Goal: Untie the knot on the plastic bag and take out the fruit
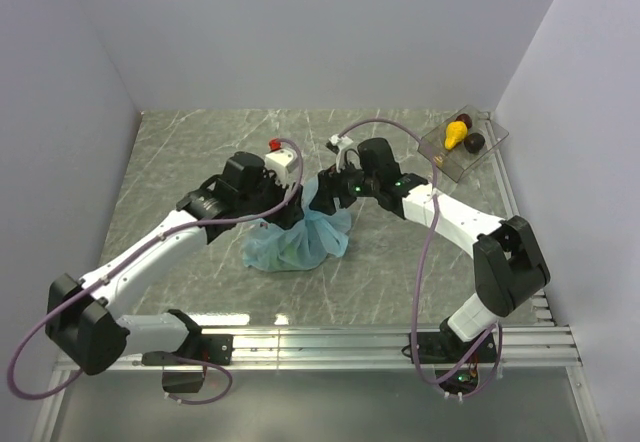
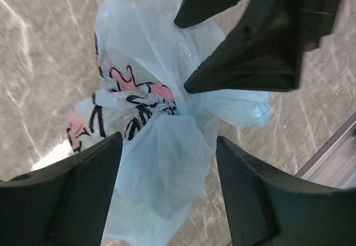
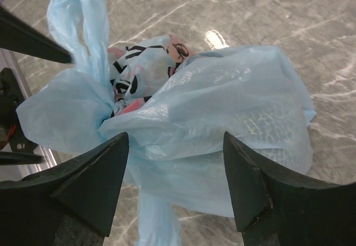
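The light-blue plastic bag (image 1: 298,242) with pink-red prints lies mid-table. Its knot (image 2: 149,104) is bunched at the top, with loose ear-like ends (image 3: 83,20). My left gripper (image 2: 169,162) is open above the bag, a loose blue end hanging between its fingers (image 2: 83,190). My right gripper (image 3: 175,171) is open too, its fingers (image 3: 250,185) straddling the bag's bulging side (image 3: 233,107). In the top view both grippers (image 1: 325,192) meet over the bag's far end. A ribbed fruit shows faintly through the plastic (image 3: 267,123); other fruit in the bag is hidden.
A clear tray (image 1: 440,154) at the back right holds a yellow fruit (image 1: 456,134) and two dark purple ones (image 1: 475,142). White walls close in on the left, back and right. A metal rail (image 1: 320,347) runs along the near edge.
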`<state>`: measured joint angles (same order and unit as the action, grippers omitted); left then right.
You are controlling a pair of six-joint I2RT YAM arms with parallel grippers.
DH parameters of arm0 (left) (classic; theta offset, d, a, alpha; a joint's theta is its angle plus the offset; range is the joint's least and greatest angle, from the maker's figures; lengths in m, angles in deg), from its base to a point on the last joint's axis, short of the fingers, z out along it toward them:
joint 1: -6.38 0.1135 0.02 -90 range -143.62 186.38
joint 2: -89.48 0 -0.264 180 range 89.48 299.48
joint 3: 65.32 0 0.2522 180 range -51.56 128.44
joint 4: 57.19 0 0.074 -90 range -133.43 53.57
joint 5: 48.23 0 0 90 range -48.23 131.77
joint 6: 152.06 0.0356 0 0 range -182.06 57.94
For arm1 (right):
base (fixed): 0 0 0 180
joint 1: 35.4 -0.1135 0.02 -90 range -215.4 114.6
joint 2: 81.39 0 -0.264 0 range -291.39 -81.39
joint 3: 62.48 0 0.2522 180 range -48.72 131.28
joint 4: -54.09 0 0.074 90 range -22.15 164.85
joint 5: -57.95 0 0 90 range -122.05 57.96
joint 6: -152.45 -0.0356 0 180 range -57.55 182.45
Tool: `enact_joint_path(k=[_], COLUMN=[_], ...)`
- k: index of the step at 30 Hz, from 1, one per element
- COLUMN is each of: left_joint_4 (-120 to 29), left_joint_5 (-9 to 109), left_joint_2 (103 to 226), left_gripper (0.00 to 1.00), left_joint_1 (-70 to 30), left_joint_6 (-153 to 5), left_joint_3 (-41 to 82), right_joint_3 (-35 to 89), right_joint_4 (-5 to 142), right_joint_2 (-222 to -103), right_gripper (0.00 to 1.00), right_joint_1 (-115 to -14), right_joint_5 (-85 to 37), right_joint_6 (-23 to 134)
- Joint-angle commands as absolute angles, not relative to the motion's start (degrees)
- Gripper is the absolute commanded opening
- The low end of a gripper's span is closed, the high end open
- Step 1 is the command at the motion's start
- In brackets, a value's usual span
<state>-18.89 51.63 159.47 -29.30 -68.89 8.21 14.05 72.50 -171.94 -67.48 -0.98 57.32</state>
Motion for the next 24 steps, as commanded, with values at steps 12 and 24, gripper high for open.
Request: enact_joint_path(k=[12,24], left_joint_4=[-22.77,-24.88], left_joint_5=[51.96,52.23], left_joint_2=[160.05,157.24], left_gripper=[0.19,0.01], left_joint_1=[-30.79,-30.71], left_joint_6=[-73.75,-75.6], left_joint_3=[3.2,-0.76], right_joint_3=[13.95,13.34], right_joint_4=[69.61,70.58], right_joint_2=[-172.18,-173.33], right_gripper=[0.68,0.68], right_joint_1=[-69.94,-71.52], right_joint_5=[0.39,-1.01], right_joint_6=[57.7,57.45])
